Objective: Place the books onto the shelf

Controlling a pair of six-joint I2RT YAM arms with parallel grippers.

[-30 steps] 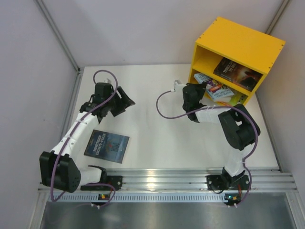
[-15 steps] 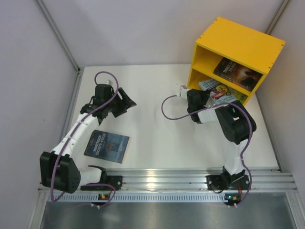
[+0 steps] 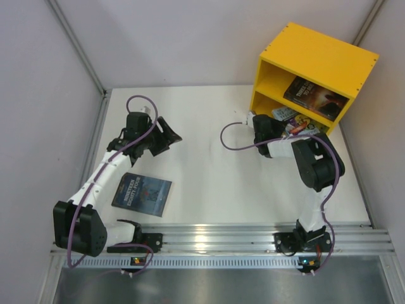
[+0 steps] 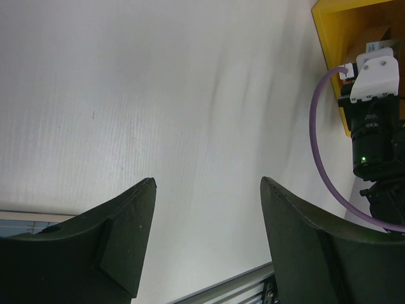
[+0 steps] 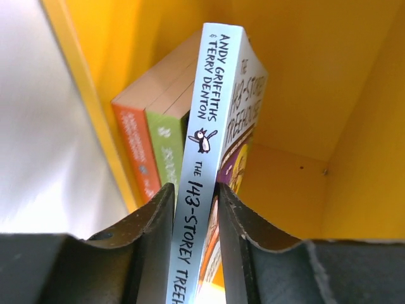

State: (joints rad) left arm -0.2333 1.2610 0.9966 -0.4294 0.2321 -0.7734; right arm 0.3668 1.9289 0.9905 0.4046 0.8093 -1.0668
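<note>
The yellow shelf [image 3: 316,54] stands at the back right, with a dark book [image 3: 314,96] lying in its upper compartment. My right gripper [image 3: 286,126] reaches into the lower compartment. Its jaws [image 5: 195,187] hug both sides of a light blue book [image 5: 212,82], held flat by its spine. That book lies on top of a lime green book [image 5: 166,136] and an orange-red book [image 5: 130,133] stacked on the shelf's bottom board. A dark blue-grey book [image 3: 142,194] lies flat on the table at the near left. My left gripper [image 3: 169,134] hovers open and empty [image 4: 207,182] beyond that book.
The right arm's elbow [image 3: 316,166] is bent just in front of the shelf. Its wrist and purple cable [image 4: 373,126] show at the right of the left wrist view, by the shelf's edge [image 4: 329,38]. An aluminium rail [image 3: 209,237] runs along the near edge.
My right gripper has pushed further right into the lower compartment, carrying the light blue book in on top of the other books. The left arm has barely moved.
</note>
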